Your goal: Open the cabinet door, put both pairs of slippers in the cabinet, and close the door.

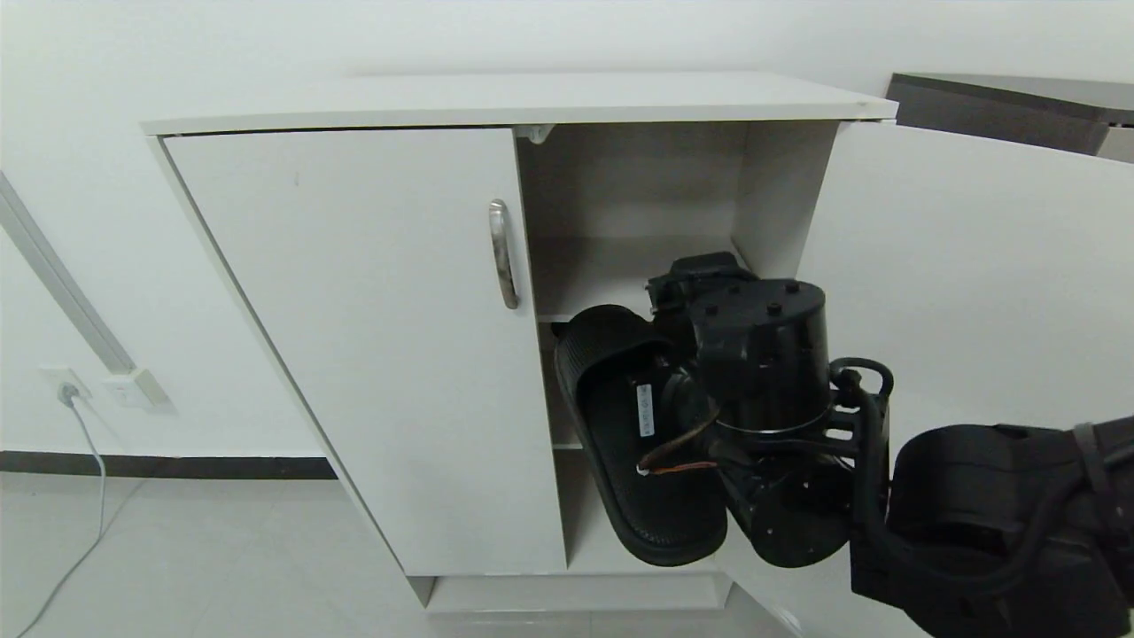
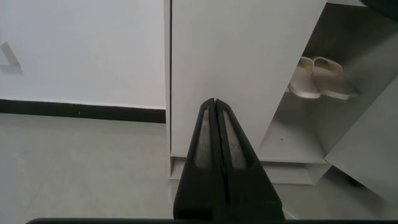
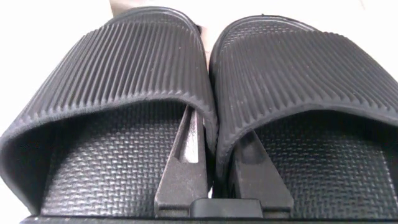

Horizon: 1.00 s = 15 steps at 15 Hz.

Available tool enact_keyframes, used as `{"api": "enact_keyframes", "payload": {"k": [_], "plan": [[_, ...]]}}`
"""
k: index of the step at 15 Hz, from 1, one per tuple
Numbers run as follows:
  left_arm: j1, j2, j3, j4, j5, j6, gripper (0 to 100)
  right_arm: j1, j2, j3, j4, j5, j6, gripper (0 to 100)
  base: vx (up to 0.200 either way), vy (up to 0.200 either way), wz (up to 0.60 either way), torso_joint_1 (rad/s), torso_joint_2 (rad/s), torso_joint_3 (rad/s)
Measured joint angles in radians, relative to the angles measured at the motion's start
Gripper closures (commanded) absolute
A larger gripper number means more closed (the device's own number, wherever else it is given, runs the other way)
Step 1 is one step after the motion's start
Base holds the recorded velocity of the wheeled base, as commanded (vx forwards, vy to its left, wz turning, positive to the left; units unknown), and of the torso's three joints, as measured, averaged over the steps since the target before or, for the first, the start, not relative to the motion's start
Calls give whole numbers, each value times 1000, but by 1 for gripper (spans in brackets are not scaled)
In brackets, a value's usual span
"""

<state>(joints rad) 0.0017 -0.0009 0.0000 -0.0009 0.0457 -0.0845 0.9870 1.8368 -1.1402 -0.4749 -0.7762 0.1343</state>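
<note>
Clamping the black slippers (image 3: pixel 124 93) by their touching inner walls, one finger inside each, the right pincer (image 3: pixel 216 134) holds the pair toe ends up at the cabinet's (image 1: pixel 496 102) open half. The open door (image 1: pixel 974 266) stands to its right. The left pincer (image 2: pixel 215 107) is pressed together and empty, low before the closed door (image 2: pixel 236 56). Beyond it, inside the open half, pale slippers (image 2: pixel 320 78) sit on a shelf (image 2: pixel 292 106).

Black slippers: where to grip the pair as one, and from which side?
On the black slippers, pinch the two touching inner walls together, one finger in each. Come from the open heel end, under the ribbed straps. The right tool holds them so.
</note>
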Motion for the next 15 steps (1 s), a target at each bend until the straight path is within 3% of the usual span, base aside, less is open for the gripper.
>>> {"api": "enact_keyframes", "payload": {"k": [6,9,15], "plan": [[-1,0,0,0,0,0,100,-9,-9,-310,547,-6,300,100,0,0,0,0,0,0],[0,0,0,0,0,1,100,-13,31,-388,593,-33,348,100,0,0,0,0,0,0],[0,0,0,0,0,1,100,-29,85,-405,592,-48,349,100,33,0,0,0,0,0]]}}
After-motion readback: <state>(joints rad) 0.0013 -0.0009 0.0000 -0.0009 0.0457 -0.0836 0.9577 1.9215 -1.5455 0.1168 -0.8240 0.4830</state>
